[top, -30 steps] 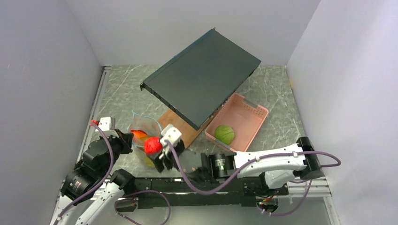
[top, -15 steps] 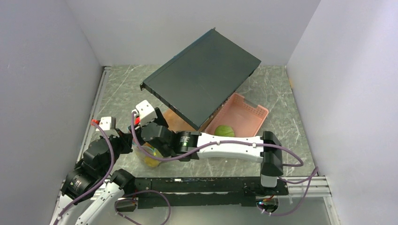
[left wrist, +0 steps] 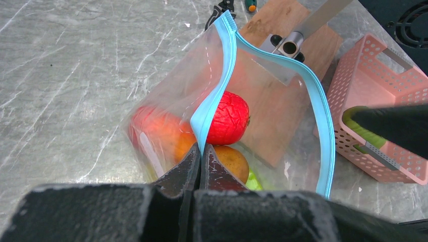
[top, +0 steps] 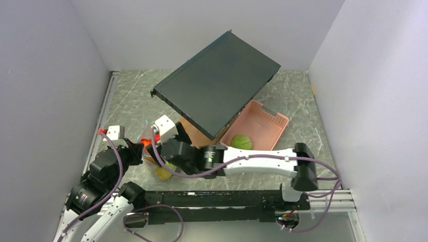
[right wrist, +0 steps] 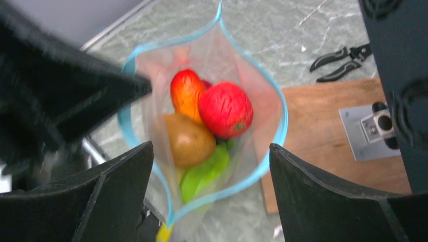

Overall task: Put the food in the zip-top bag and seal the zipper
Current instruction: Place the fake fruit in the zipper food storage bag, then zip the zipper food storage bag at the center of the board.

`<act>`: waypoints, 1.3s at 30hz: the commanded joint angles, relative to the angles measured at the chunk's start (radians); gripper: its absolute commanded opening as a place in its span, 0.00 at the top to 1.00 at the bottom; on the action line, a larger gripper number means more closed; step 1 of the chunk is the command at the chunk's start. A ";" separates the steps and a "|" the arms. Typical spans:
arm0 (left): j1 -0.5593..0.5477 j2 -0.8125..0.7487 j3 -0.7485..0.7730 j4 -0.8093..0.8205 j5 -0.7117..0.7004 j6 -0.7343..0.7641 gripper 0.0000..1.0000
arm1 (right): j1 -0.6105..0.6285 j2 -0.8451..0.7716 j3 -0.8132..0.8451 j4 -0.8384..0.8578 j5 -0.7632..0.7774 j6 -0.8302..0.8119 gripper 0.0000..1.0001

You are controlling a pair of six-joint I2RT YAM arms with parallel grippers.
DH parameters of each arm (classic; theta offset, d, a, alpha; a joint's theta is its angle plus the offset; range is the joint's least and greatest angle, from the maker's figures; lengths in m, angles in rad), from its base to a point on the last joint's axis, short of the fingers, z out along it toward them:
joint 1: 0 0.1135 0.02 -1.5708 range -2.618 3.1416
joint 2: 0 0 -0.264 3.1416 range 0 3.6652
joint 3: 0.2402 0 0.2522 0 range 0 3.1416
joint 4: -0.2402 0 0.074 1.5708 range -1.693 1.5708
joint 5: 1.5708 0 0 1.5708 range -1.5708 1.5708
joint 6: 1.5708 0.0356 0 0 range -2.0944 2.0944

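Note:
The clear zip-top bag (top: pixel 154 160) stands open on the table with its teal zipper (left wrist: pixel 323 116) spread in a loop. My left gripper (left wrist: pixel 200 149) is shut on the near zipper edge and holds it up. Inside the bag lie a red fruit (right wrist: pixel 225 109), an orange-red one (right wrist: pixel 185 92), a yellow-brown one (right wrist: pixel 188 142) and a green one (right wrist: pixel 204 172). My right gripper (right wrist: pixel 211 147) is open and empty above the bag's mouth. A green food piece (top: pixel 241 141) lies in the pink tray (top: pixel 270 121).
A large black slab (top: pixel 217 88) leans over a wooden board (right wrist: pixel 323 126) just behind the bag. Black pliers (right wrist: pixel 339 64) lie beyond the board. Grey walls close in the left, back and right sides.
One second ago my right gripper held the red fruit beside the bag. It reached over the bag's mouth and let go; the red fruit now lies inside. The left gripper has not moved.

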 commanded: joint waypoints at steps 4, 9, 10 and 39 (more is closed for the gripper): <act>-0.004 0.009 0.016 0.021 0.003 0.004 1.00 | 0.182 -0.261 -0.378 0.356 0.040 -0.125 0.16; -0.005 0.018 0.019 0.017 0.001 0.001 1.00 | 0.258 -0.283 -0.598 0.679 0.095 -0.313 0.17; -0.005 0.016 0.018 0.016 -0.001 0.000 1.00 | 0.258 -0.269 -0.635 0.731 0.113 -0.346 0.18; -0.005 0.013 0.019 0.012 -0.013 -0.005 1.00 | 0.135 -0.021 -0.842 1.565 -0.011 -0.550 0.45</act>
